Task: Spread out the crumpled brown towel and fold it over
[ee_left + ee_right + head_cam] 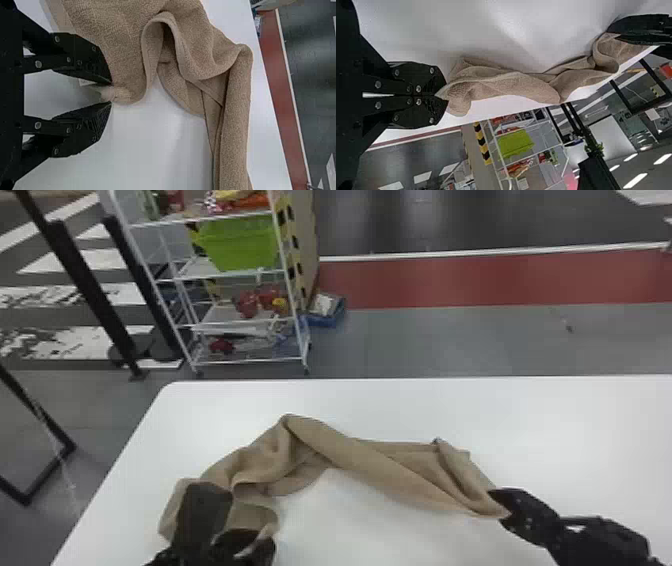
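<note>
Brown and twisted, a towel (360, 452) arches across a white table (590, 420), its two ends between the fingers of a robot's grippers and its middle bowed away from the machine. At the near left of the table, the left gripper (239, 512) comes in from the head view's bottom edge, fingers pointing forward, one broad finger showing beside a fold of cloth. The left wrist view has its fingertips closing on a small bunch at the towel's edge, the two tips still parted around the wad between them, with a pale tag (86, 82) beside the bunch. Opposite, the right gripper (501, 505) reaches in from the lower right corner, its arm (600, 540) slanting low over the table and its fingers pointing inward, toward the robot's left. Its fingers are pressed together along their tips on a corner of the towel, as the right wrist view shows.

Between the two grippers, the cloth lies in a loose rope: looped and rumpled near the left gripper, peaked at the far bend, then running in long folds to the right. Beyond the table's far edge stands a white wire rack (250, 361) holding a lime-green bin (240, 245), with a red strip (450, 280) crossing the grey floor.
</note>
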You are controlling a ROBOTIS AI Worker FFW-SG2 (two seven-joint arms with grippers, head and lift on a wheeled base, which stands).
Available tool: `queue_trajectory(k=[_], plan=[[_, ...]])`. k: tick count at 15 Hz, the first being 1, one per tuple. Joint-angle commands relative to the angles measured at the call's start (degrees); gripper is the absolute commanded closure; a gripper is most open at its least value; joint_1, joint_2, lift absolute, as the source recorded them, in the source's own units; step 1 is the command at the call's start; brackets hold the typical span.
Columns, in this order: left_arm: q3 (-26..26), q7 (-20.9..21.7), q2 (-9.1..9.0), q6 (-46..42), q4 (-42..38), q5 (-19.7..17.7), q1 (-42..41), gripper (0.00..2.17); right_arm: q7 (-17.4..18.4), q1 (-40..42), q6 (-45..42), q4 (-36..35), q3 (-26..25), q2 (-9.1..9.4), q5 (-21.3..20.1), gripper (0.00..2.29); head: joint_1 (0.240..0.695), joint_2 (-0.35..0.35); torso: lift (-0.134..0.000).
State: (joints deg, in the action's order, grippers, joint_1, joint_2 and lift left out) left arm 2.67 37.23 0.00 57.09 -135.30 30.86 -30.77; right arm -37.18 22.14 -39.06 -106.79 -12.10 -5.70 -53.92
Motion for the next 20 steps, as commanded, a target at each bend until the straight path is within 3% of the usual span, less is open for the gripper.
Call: queue_trajectory(k=[1, 4, 7, 12, 14, 18, 20], plan=[[0.49, 0.13, -0.15, 0.00, -0.14, -0.02, 0.00, 1.71, 0.00, 0.28, 0.00, -0.43, 0.06, 0.17, 0.04, 2.09, 0.695, 0.162, -0.122], [3.39, 1.09, -0.15, -0.35, -1.99, -1.51, -0.17, 1.71, 0.09, 0.28, 1.58, -1.49, -0.82, 0.52, 5.14, 2.09, 0.695, 0.172, -0.122], [10.60, 5.31, -0.15, 0.35, -4.98, -4.32, 2.99, 1.71, 0.00, -1.92, 10.55, -5.00, -3.37, 1.93, 11.73, 2.09, 0.695, 0.175, -0.122], [19.65, 11.20, -0.15, 8.44, -5.50, -4.59, 16.53, 1.71, 0.35, -7.81, 23.73, -7.55, -3.11, 2.98, 14.54, 2.09, 0.695, 0.153, -0.122], [20.97, 12.43, -0.15, 10.02, -4.98, -3.00, 22.77, 1.71, 1.05, -10.80, 27.77, -7.55, -3.37, 4.21, 14.54, 2.09, 0.695, 0.160, -0.122], [21.68, 14.72, -0.15, 14.59, -1.37, -0.63, 33.75, 1.71, 1.14, -16.78, 35.68, -7.55, -3.90, 4.30, 14.54, 2.09, 0.695, 0.147, -0.122], [21.24, 14.72, -0.15, 15.64, 0.82, -0.02, 37.36, 1.71, 1.05, -19.85, 39.02, -7.55, -4.60, 4.12, 14.45, 2.09, 0.664, 0.124, -0.122]])
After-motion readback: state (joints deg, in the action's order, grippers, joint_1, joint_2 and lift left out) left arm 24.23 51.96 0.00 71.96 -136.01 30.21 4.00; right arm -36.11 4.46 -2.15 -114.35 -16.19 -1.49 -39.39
